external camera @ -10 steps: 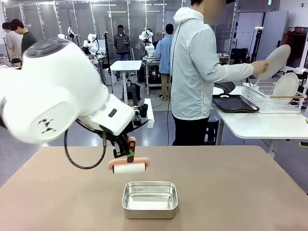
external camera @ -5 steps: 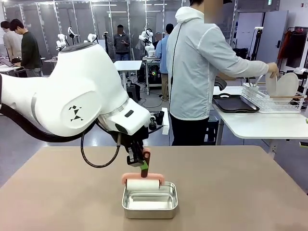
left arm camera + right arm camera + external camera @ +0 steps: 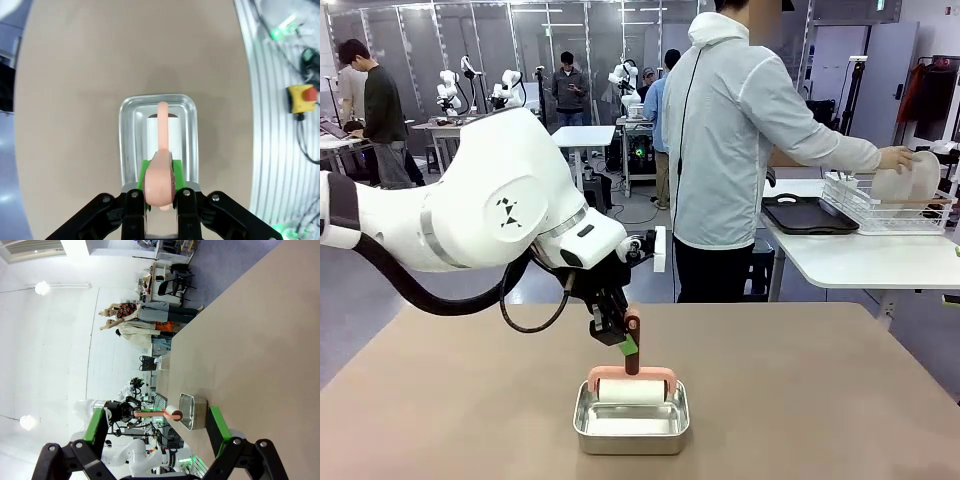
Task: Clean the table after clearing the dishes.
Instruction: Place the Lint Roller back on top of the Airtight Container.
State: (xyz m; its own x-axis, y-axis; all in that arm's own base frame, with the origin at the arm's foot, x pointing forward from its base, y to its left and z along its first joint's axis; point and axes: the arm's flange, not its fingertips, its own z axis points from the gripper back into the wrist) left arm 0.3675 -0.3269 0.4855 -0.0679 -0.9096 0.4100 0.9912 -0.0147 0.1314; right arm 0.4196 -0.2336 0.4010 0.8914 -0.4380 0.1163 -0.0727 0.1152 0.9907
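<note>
My left gripper is shut on the pink handle of a white roller. The roller hangs just above the far half of a small steel pan near the front of the taupe table. In the left wrist view, the handle sits between the green pads above the pan. My right gripper is open and holds nothing, with the pan far beyond it. A person's hand holds white dishes at a wire rack.
The wire rack and a dark tray stand on a smaller white table at the right rear. The person stands at the far edge of the taupe table. Other people and workbenches are farther back.
My left gripper carried the roller rightward and down, from left of the pan to just above it. The person lowered a white plate into the rack.
</note>
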